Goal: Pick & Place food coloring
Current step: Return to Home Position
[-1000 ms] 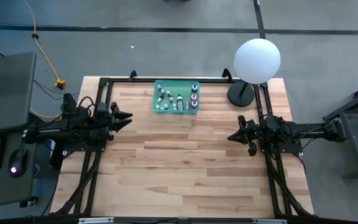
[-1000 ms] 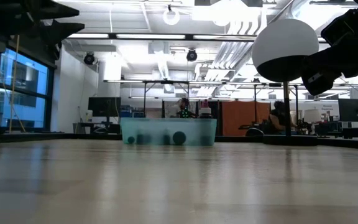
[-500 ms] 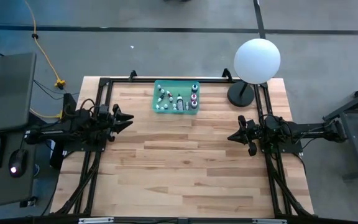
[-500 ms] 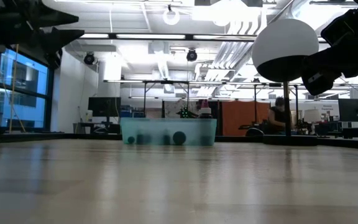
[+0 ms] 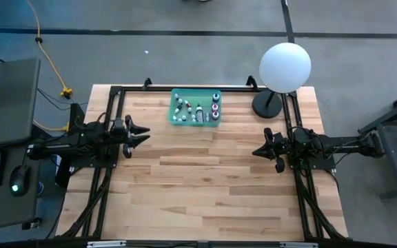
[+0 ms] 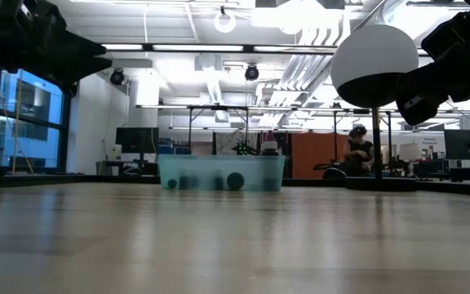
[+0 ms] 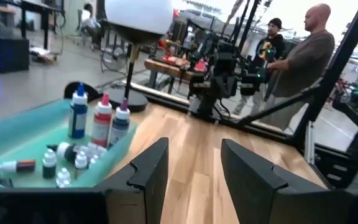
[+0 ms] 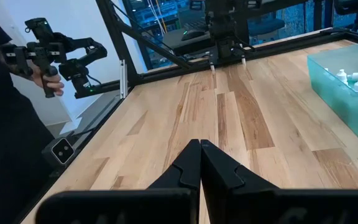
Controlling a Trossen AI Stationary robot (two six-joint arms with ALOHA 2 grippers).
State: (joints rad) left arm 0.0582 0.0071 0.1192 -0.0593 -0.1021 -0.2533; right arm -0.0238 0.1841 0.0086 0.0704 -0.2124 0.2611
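Now left pincer [image 5: 145, 133] parted, empty; right pincer [image 5: 256, 151] closed, empty; food coloring [image 5: 197, 110] in green tray [image 5: 172, 96]

Bright ceiling lights [image 6: 224, 20] glare overhead; the table [image 5: 205, 179] lies evenly lit.

A green tray [image 5: 193, 94] sits on the wooden table [image 5: 205, 186] at the middle of the tabletop's far long edge. A white globe lamp [image 5: 285, 67] stands on its dark base [image 5: 266, 105] at the far right corner. Beyond the left edge are a grey desk [image 5: 5, 96] with a mouse [image 5: 16, 184] and a yellow cable [image 5: 47, 58] on the floor. Two people [image 7: 303, 50] stand in the room past the table.
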